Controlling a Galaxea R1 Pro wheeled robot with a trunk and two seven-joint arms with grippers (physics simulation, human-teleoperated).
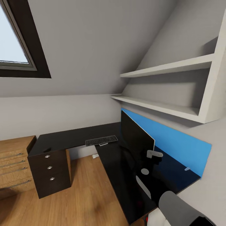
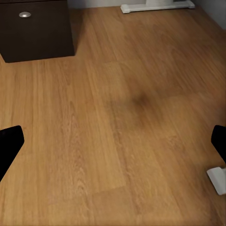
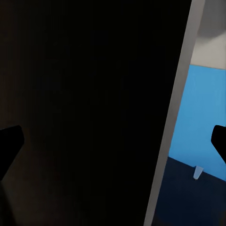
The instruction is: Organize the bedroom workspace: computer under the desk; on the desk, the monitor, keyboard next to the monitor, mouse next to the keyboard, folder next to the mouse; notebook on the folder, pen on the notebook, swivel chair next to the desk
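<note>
The black L-shaped desk [image 1: 72,136] runs along the wall and turns toward me. The wide monitor [image 1: 133,138] stands on it edge-on, and its black screen [image 3: 89,108] is close in front of my open right gripper [image 3: 113,146]. The keyboard [image 1: 102,140] lies at the desk's inner corner, just left of the monitor. A small dark lump [image 1: 47,149] at the desk's left end may be the mouse. A short silvery piece [image 1: 187,169] by the blue panel is a clip at its foot. My left gripper [image 2: 113,146] hangs open over bare floor. Swivel chair, folder, notebook and computer are out of view.
A blue wall panel [image 1: 175,141] backs the desk, with white shelves [image 1: 163,108] above it. The black drawer unit [image 1: 51,175] stands under the desk's left end, beside a wooden dresser [image 1: 14,163]. A white object [image 2: 157,5] lies on the plank floor [image 1: 84,194].
</note>
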